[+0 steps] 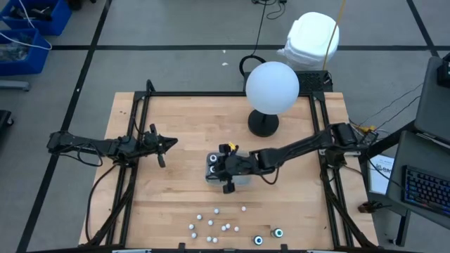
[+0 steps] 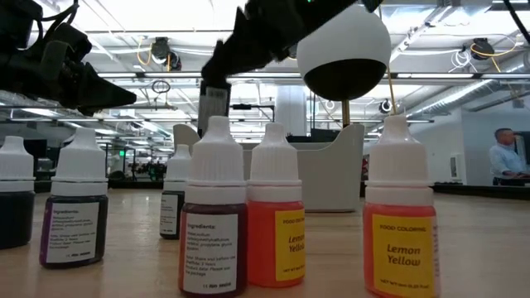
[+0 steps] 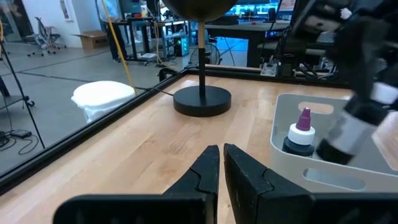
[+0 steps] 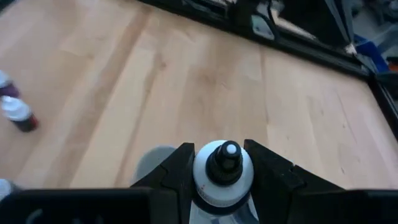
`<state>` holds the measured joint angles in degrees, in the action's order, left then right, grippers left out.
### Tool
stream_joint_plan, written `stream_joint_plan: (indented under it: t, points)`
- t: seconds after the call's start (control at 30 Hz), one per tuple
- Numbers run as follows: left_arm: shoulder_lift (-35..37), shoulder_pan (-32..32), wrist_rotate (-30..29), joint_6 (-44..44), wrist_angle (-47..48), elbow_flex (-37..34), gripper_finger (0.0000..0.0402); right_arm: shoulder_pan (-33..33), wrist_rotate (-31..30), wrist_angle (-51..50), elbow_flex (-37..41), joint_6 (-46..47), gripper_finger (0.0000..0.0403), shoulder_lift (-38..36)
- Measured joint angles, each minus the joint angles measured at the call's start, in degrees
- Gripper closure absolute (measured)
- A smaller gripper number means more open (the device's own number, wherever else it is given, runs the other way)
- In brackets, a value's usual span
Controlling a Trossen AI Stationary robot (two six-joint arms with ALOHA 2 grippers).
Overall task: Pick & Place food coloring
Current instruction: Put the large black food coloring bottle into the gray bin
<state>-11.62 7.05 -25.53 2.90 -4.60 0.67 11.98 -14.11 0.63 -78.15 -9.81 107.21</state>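
Your right claw is clamped on a food coloring bottle, black-tipped with a white collar, hanging over the clear tray at mid-desk; the wrist view shows both dark fingers pressed against the bottle's round shoulders. Your left claw waits over the left side of the desk, fingers pinched together on nothing, pointing toward the tray. Inside the tray, seen from the left wrist, one dark bottle with a purple tip stands upright near the rounded corner. Now the loose bottles: from above I count roughly ten small whitish caps scattered along the near edge of the desk, plus two larger dark ones with ringed tops just to their right. In the low view, two of them read Lemon Yellow. The desk is pale wood planking framed by black rails, and there is open wood between the tray and the scattered bottles. A lamp with a white globe on a round black base stands behind the tray.
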Motion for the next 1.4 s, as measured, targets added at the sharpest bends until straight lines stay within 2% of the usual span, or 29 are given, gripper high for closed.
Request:
stream_joint_plan:
  t: [0.17, 0.4, 0.83, 1.4]
  points:
    - [0.0, 0.0, 0.0, -0.2, 0.0, 0.0, 0.0369, -1.6, 5.5, 1.2, 0.0, 3.2, 0.0291, 2.6]
    - [0.0, 0.0, 0.0, -0.2, 0.0, 0.0, 0.0369, -2.4, 5.2, 2.0, 0.0, 4.7, 0.0291, 6.2]
    - [0.0, 0.0, 0.0, -0.1, -0.2, 0.0, 0.0369, -2.3, 5.1, 2.0, -0.1, 4.7, 0.0289, 7.1]
    - [0.0, 0.0, 0.0, 0.0, -0.2, 0.0, 0.0369, -3.2, 5.2, 4.2, 0.1, 6.2, 0.0195, 6.9]
